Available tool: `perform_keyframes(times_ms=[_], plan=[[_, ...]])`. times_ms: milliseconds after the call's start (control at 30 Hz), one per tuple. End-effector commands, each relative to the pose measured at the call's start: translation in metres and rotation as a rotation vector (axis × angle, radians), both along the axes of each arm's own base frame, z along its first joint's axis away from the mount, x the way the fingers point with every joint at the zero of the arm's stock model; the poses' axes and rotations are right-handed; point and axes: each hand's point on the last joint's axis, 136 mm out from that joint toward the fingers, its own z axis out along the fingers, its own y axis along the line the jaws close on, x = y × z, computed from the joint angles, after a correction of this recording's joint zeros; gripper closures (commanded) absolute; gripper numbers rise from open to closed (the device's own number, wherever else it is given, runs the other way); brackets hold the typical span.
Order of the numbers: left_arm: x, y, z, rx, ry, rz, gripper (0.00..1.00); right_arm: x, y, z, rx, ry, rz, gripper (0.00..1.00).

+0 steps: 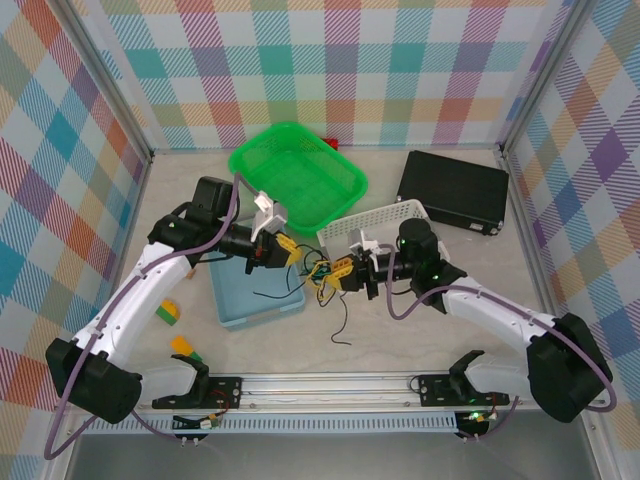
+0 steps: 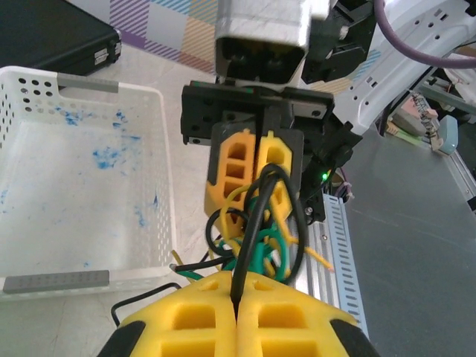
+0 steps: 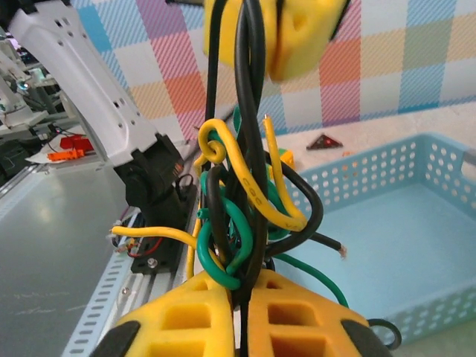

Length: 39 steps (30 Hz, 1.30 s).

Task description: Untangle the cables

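The cables (image 1: 318,270) form one small knot of black, yellow and green wires, held in the air between my two grippers over the table's middle. My left gripper (image 1: 290,250) comes at it from the left. In the left wrist view its yellow fingers (image 2: 186,320) are pressed together on a black strand (image 2: 249,238) that leads up into the knot. My right gripper (image 1: 337,275) holds the knot's other side, its fingers (image 3: 305,320) shut on a black strand with a green loop (image 3: 234,245) at their tips. A loose black end (image 1: 343,322) hangs down to the table.
A light blue tray (image 1: 250,300) lies under the left gripper. Behind the right gripper stands a white basket (image 1: 385,222), with a green basket (image 1: 297,170) and a black case (image 1: 455,190) further back. Small coloured blocks (image 1: 170,312) lie front left. A metal rail (image 1: 330,385) runs along the near edge.
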Motion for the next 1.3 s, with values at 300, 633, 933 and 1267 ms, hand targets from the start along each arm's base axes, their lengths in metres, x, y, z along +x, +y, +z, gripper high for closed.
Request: perform_keyframes(times_ms=[300,633,933,1267], plan=[[-0.013,-0.005,0.016,0.032,-0.109,-0.017,1.0,0.005,-0.013,-0.037,-0.161,-0.181,-0.057,0.55],[-0.018,-0.012,0.004,0.087,-0.118,-0.033,1.0,-0.007,-0.029,-0.003,-0.135,-0.242,-0.114,0.38],[-0.021,-0.014,0.001,0.094,-0.12,-0.039,1.0,-0.001,-0.035,0.036,-0.054,-0.141,-0.25,0.65],[-0.019,-0.016,0.003,0.089,-0.127,-0.035,1.0,0.005,-0.016,0.04,-0.062,-0.123,-0.254,0.72]])
